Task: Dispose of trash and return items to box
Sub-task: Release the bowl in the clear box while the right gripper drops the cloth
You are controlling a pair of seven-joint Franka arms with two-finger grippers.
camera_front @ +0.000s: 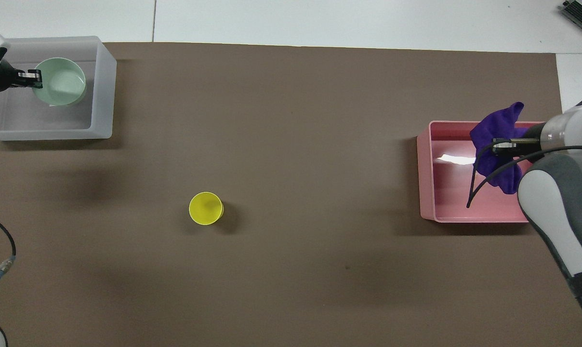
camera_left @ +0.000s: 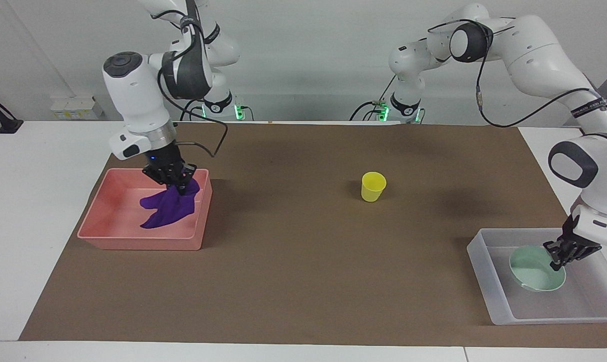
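The right pincer [camera_left: 179, 186] hangs over the shallow pink plastic tray [camera_left: 98, 223] at the right arm's end of the tabletop [camera_left: 42, 211], its fingertips closed on the small purple cloth rag [camera_left: 169, 211]. The rag droops in folds from the grip into the tray; whether its lowest corner touches the tray floor cannot be made out. In the overhead view the right arm's wrist and a black cable [camera_front: 479, 180] cover part of the rag and one end of the pink tray.

The left pincer [camera_left: 559, 261] is down inside the shallow translucent whitish plastic box [camera_left: 489, 289] at the left arm's end, clamped on the rim of the shallow mint-green bowl [camera_left: 532, 276]. The bowl sits tilted within the box walls, and whether it rests on the bottom is unclear. It hides the middle of the box floor.

The small yellow plastic cup [camera_left: 373, 186] stands upright on the brown mat [camera_left: 303, 261], alone near the middle, well apart from both trays.
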